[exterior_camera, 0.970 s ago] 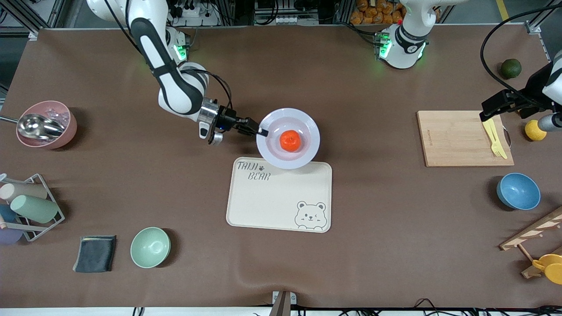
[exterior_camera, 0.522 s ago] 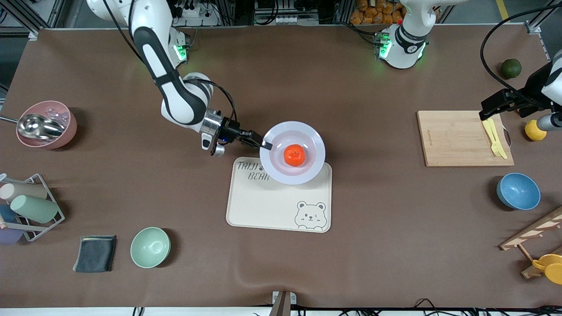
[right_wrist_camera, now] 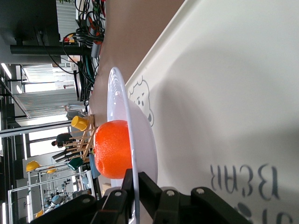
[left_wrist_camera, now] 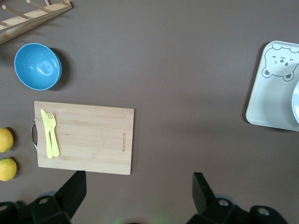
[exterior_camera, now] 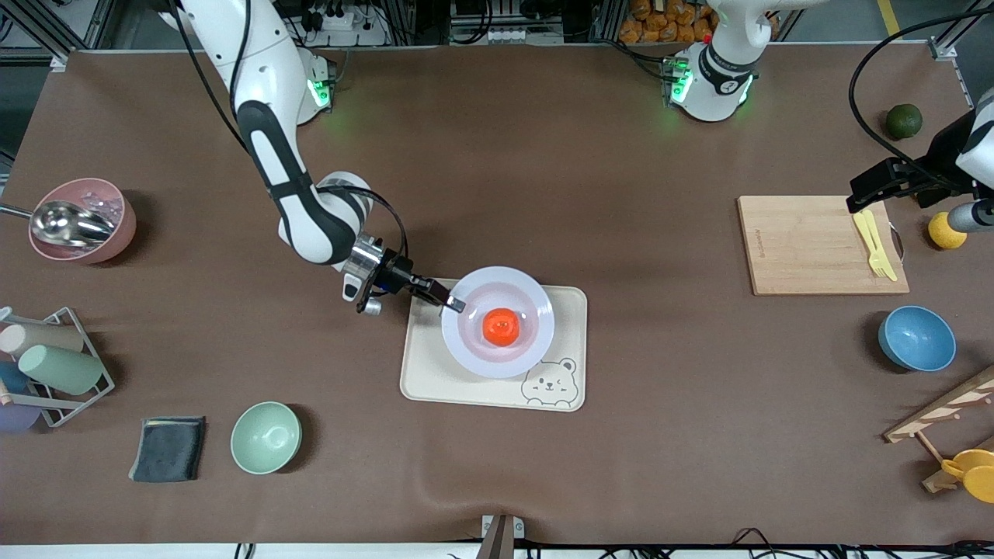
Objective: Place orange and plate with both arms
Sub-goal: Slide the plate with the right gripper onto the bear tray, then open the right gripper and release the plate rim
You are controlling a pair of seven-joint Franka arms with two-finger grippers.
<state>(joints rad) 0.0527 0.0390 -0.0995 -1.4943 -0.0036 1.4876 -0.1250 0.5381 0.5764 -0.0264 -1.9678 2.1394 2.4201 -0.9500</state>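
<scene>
The white plate [exterior_camera: 528,304] is over the cream bear-printed tray [exterior_camera: 443,373], and the red-orange orange [exterior_camera: 501,326] sits in its middle. My right gripper [exterior_camera: 453,304] is shut on the plate's rim at the edge toward the right arm's end of the table. In the right wrist view the plate [right_wrist_camera: 142,154] is edge-on between the fingers [right_wrist_camera: 149,186], a little above the tray [right_wrist_camera: 233,93], with the orange [right_wrist_camera: 112,148] on it. My left gripper [left_wrist_camera: 138,189] is open and empty, waiting high over the wooden cutting board [exterior_camera: 808,241] at the left arm's end of the table.
A yellow fork [exterior_camera: 874,244] lies on the cutting board. A blue bowl [exterior_camera: 916,338], yellow fruit [exterior_camera: 945,230] and a dark green fruit [exterior_camera: 904,120] are near it. A pale green bowl [exterior_camera: 265,437], grey cloth [exterior_camera: 168,448], cup rack [exterior_camera: 50,365] and pink bowl [exterior_camera: 85,220] lie at the right arm's end.
My right gripper has carried the plate with the orange toward the front camera, from beside the tray's edge to over the tray. The left arm has not moved.
</scene>
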